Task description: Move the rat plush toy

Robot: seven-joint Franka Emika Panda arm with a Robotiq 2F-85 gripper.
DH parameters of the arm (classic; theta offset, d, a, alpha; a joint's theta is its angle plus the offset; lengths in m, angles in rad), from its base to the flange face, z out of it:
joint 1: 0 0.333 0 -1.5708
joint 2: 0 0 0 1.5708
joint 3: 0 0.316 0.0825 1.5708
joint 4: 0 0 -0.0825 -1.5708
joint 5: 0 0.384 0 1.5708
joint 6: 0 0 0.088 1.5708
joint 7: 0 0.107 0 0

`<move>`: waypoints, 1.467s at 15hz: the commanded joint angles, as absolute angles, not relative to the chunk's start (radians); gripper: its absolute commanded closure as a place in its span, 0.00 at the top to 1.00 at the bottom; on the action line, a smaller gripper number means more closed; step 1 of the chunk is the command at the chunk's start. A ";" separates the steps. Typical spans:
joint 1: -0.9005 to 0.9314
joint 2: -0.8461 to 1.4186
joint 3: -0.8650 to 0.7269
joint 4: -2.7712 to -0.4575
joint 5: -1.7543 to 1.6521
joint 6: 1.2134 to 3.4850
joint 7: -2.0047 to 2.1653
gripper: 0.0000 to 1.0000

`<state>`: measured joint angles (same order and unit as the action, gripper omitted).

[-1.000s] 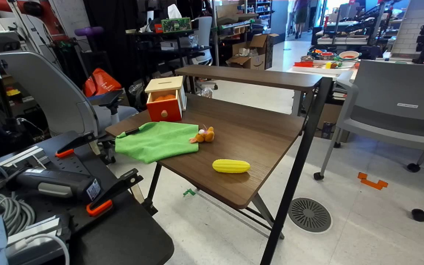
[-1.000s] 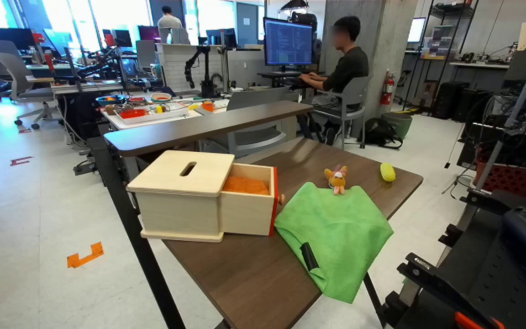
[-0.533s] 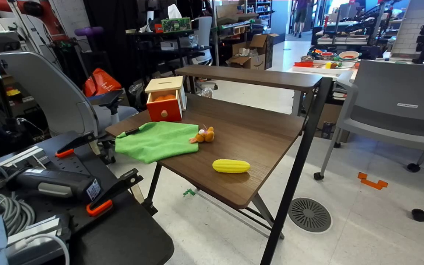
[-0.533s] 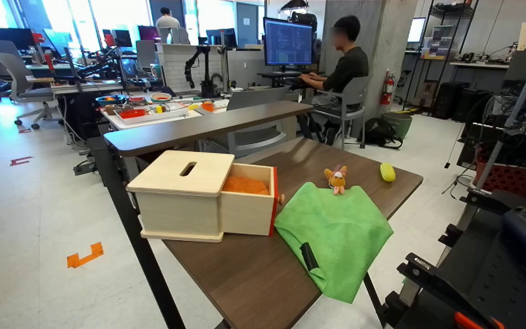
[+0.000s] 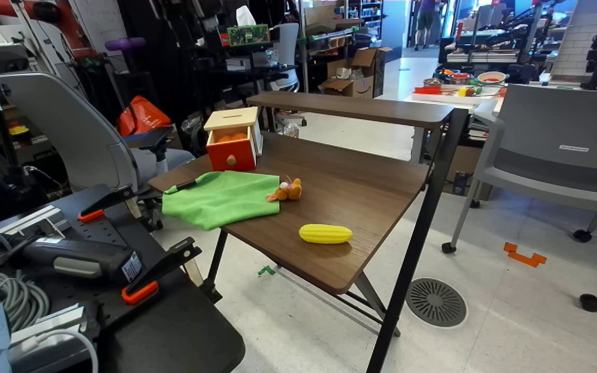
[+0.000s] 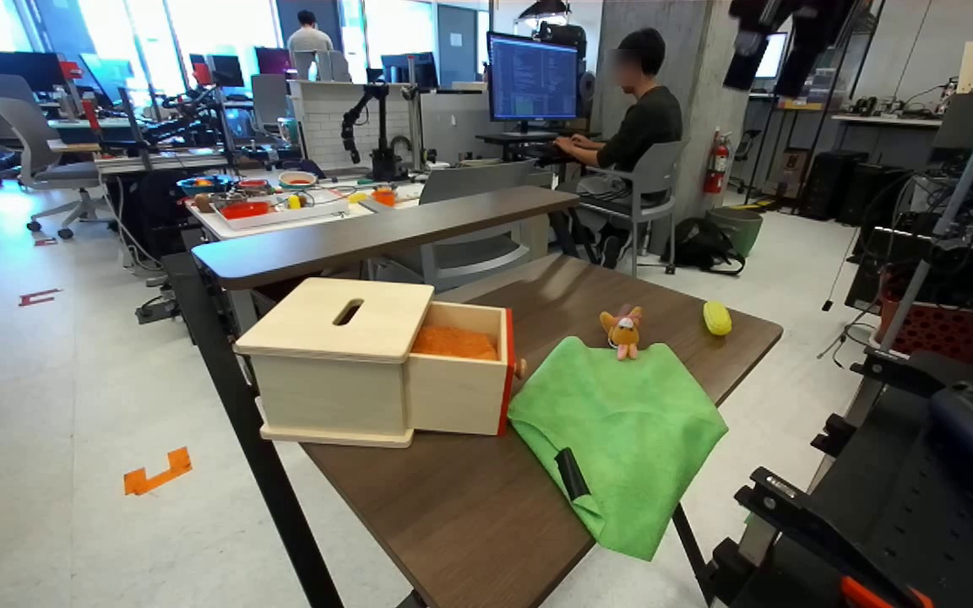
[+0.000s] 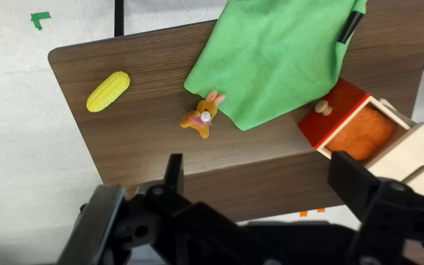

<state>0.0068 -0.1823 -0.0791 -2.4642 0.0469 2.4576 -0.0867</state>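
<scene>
The rat plush toy, small and orange-brown with pink ears and a white snout, lies on the brown table in both exterior views (image 5: 290, 192) (image 6: 624, 331). In the wrist view (image 7: 200, 115) its ears reach the edge of the green cloth (image 7: 271, 59). My gripper (image 7: 258, 156) is open and empty, its two black fingers wide apart, high above the table. The toy lies ahead of the left finger in that view, not between the fingers. In an exterior view the gripper (image 6: 765, 83) hangs at the top right edge, partly cut off.
A yellow corn-like object (image 7: 108, 92) lies near the table's end. A wooden box (image 6: 334, 371) with its red-fronted drawer pulled out holds something orange. A raised shelf (image 5: 350, 108) runs along one side of the table (image 5: 360, 176). A black cart (image 5: 174, 321) stands nearby.
The gripper has come into view at the top of both exterior views, where it was out of sight before. The toy, cloth, box and yellow object have not moved.
</scene>
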 commanded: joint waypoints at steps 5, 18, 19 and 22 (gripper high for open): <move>-0.042 0.356 -0.091 -2.190 0.001 2.506 0.121 1.00; -0.060 0.741 -0.030 -1.867 0.124 2.546 0.159 1.00; -0.059 0.745 -0.023 -1.858 0.130 2.553 0.159 1.00; -0.059 0.765 -0.008 -1.834 0.148 2.562 0.160 1.00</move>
<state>-0.0515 0.7333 -0.0251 -1.8687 0.1120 2.5366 0.1634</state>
